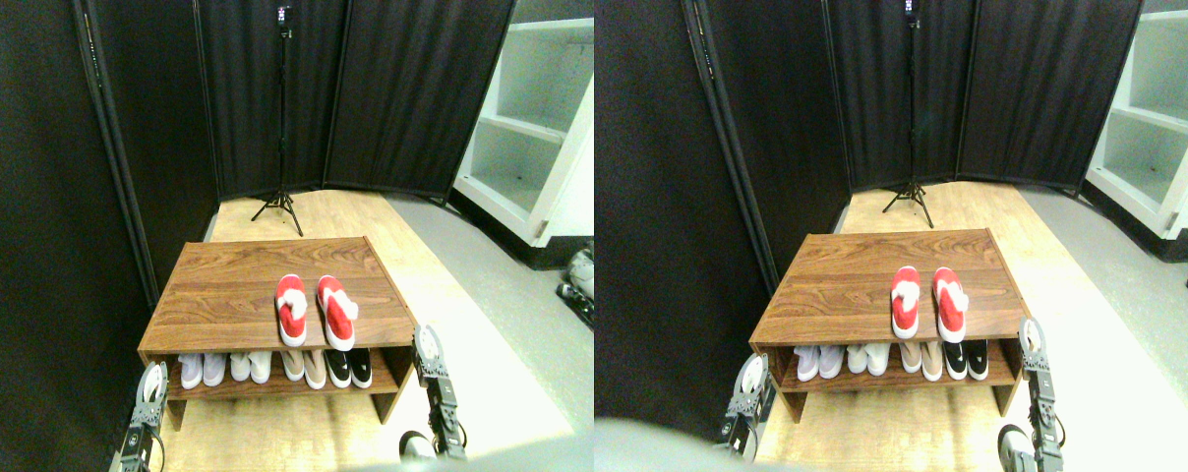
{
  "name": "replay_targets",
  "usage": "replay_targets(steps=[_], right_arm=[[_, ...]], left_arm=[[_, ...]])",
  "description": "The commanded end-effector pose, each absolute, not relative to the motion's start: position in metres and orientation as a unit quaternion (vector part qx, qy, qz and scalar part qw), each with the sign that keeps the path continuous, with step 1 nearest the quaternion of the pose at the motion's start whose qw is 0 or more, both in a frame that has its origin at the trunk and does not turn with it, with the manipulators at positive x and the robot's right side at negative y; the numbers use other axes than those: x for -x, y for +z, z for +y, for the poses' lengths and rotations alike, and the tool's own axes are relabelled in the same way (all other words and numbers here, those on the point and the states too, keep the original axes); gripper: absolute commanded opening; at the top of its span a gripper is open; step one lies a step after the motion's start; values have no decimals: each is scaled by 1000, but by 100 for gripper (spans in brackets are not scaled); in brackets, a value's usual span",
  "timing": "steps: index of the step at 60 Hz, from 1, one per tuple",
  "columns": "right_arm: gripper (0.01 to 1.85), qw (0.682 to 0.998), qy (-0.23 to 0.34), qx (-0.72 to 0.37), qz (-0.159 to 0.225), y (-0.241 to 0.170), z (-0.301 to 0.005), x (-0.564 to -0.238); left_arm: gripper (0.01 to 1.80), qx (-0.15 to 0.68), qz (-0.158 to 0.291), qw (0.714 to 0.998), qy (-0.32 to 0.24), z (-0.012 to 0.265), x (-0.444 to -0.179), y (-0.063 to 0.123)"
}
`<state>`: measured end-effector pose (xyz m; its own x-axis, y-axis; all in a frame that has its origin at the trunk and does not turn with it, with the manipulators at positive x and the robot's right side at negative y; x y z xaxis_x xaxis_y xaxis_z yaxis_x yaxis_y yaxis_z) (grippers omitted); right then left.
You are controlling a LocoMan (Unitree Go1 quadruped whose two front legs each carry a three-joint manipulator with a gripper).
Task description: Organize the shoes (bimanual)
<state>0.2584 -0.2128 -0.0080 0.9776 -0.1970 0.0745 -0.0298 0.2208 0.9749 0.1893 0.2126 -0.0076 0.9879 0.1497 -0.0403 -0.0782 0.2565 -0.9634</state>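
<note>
Jaw state on the left gripper (pixel 151 379) and right gripper (pixel 425 346) can't be told. The 2 red shoes (pixel 316 310) sit together atop the shoe rack (pixel 220 285) (near its front edge); approach both evenly.

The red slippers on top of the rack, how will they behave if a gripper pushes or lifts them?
The red slippers look soft and fluffy-lined, so probably light and squashy under a pinch. Their flat white soles rest on the smooth wooden rack top, so a push likely slides rather than tips them.
</note>
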Motion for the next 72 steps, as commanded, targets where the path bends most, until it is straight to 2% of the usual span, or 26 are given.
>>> replay_targets(steps=[1,8,13,23,29,45,47,56,63,66,72], right_arm=[[1,768,-55,-631,-94,-11,-213,-274],[1,767,-61,-633,-84,-19,-219,-294],[1,777,-47,-624,-72,-24,-224,-308],[1,783,-75,-615,-59,-27,-226,-325],[1,774,-70,-628,-52,-28,-225,-334],[1,758,-83,-647,-22,-40,-200,-342],[1,760,-68,-646,-15,-44,-196,-343],[1,769,-68,-636,0,-51,-183,-348],[1,764,-71,-641,9,-56,-176,-354],[1,756,-90,-648,18,-57,-172,-356],[1,755,-82,-650,30,-61,-166,-360]], left_arm=[[1,599,-50,798,53,213,-191,3],[1,603,-52,794,57,213,-190,3],[1,592,-56,802,61,213,-187,4],[1,594,-57,800,59,214,-185,4],[1,592,-59,801,62,214,-183,4],[1,592,-66,801,60,214,-181,3],[1,591,-67,801,61,214,-180,3],[1,590,-72,802,62,214,-177,3],[1,588,-77,803,67,215,-174,2],[1,585,-82,804,66,216,-173,2],[1,583,-89,805,68,216,-171,2]])
